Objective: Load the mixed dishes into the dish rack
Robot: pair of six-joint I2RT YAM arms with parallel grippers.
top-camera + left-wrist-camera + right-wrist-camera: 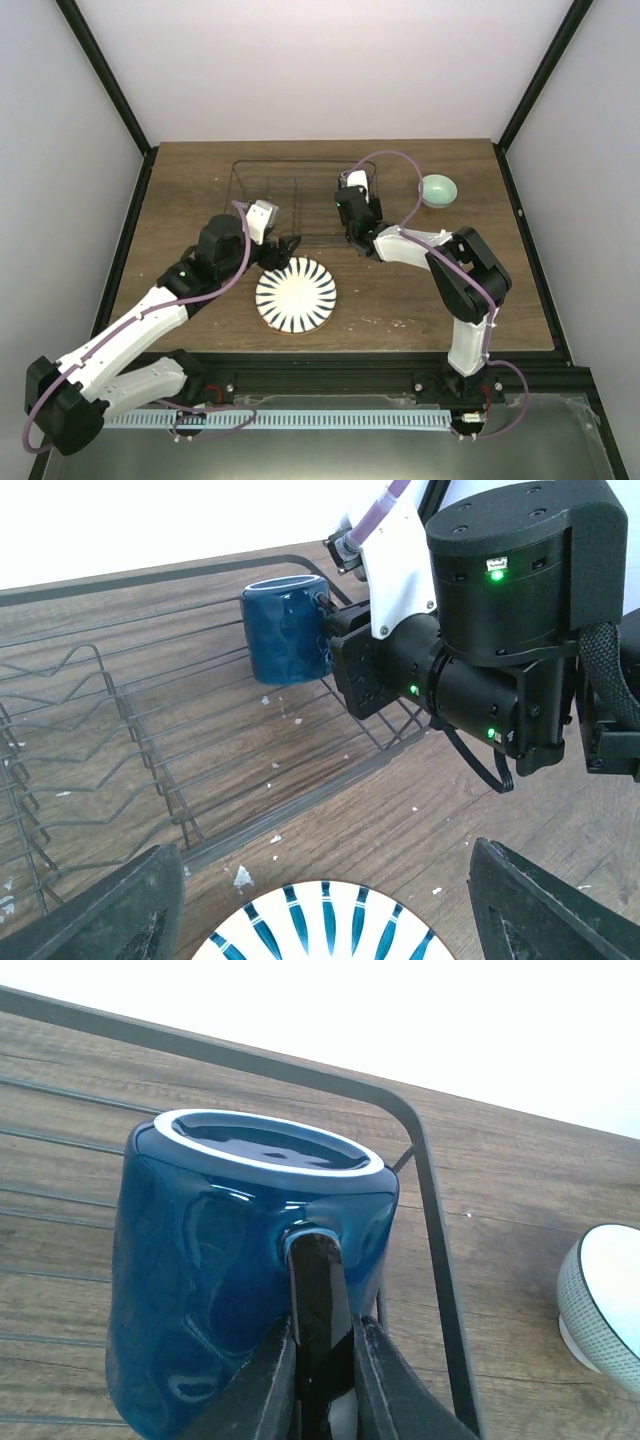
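Stretches the left arm [130, 325] high and diagonally from the near-left base toward mid-table, left gripper [283, 247] spread wide, fingers [110, 910] far apart at the lower corners of the wrist view. Folds the right arm [468, 285] sharply at the elbow (forearm angled back leftward), right gripper [318, 1350] pinched tight on the handle of the dark blue mug [230, 1260].

top: overhead, whole table [400, 300] | left wrist: raised, facing rack [300, 798] | right wrist: close; both see mug [220, 1260]
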